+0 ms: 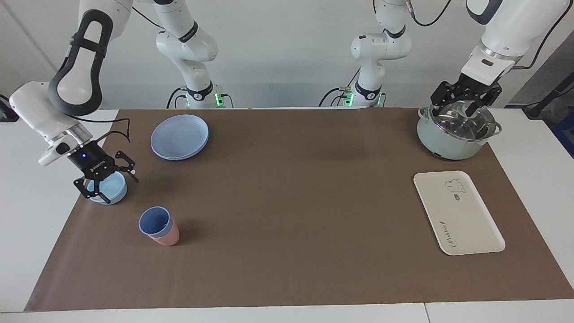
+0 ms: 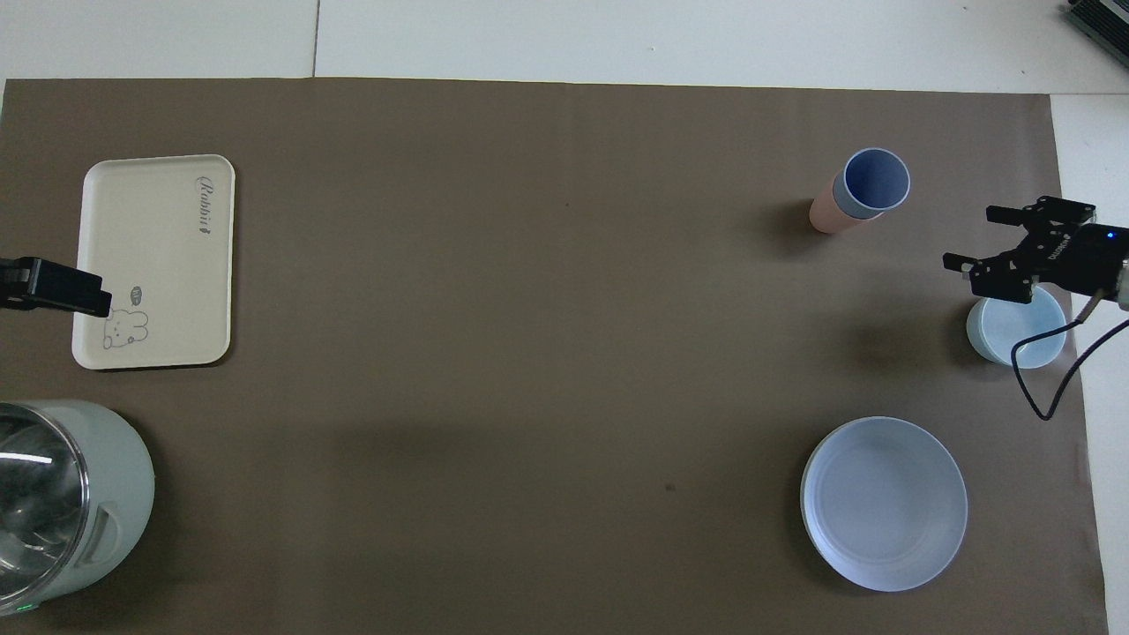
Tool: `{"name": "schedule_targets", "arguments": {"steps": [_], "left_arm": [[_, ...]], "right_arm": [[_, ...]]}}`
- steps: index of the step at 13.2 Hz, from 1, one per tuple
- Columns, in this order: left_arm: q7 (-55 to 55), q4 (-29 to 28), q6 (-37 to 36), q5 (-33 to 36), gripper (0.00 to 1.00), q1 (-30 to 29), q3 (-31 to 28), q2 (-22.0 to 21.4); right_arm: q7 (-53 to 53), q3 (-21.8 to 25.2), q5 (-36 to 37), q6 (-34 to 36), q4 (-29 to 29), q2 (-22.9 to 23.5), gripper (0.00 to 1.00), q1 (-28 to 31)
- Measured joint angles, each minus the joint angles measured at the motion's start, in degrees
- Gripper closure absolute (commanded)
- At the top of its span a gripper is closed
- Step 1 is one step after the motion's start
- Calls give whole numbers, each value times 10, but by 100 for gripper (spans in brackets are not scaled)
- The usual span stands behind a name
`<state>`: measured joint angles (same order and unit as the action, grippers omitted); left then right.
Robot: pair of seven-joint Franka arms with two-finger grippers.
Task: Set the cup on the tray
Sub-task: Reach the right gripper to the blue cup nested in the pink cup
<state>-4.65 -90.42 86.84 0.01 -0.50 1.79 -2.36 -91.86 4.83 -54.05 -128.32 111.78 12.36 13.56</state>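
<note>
Nearest the robots: one round plate [image 1: 180, 136] and one lidded pot [image 1: 455, 133], the left claw [image 1: 466, 99] spread high over the tray's side of the worktop. Next, the right claw [image 1: 106, 181], spread over one light-blue bowl [image 1: 110, 188]. Farther out lies one tray [image 1: 458, 212], long axis running away from the robots. Well apart, at the right arm's end of the worktop [image 1: 287, 202], the blue cup [image 1: 155, 222] is nested in one pink cup [image 1: 167, 236], upright, mouth up.

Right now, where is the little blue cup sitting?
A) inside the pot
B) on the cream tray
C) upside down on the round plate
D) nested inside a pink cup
D: the blue cup stands nested in the pink cup, whose lower part shows beneath it, on the brown mat at the right arm's end; the tray holds nothing.
</note>
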Motion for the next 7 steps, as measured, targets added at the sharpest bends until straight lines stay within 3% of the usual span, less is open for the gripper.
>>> {"name": "schedule_targets", "arguments": {"steps": [4,7], "left_arm": [[0,0,0,0,0,0,0,0],[0,0,0,0,0,0,-2,0]], "right_arm": [[-90,-5,-135,6,-23,73,0,-3],[-136,-6,-171,21,-35,113,0,-7]]}}
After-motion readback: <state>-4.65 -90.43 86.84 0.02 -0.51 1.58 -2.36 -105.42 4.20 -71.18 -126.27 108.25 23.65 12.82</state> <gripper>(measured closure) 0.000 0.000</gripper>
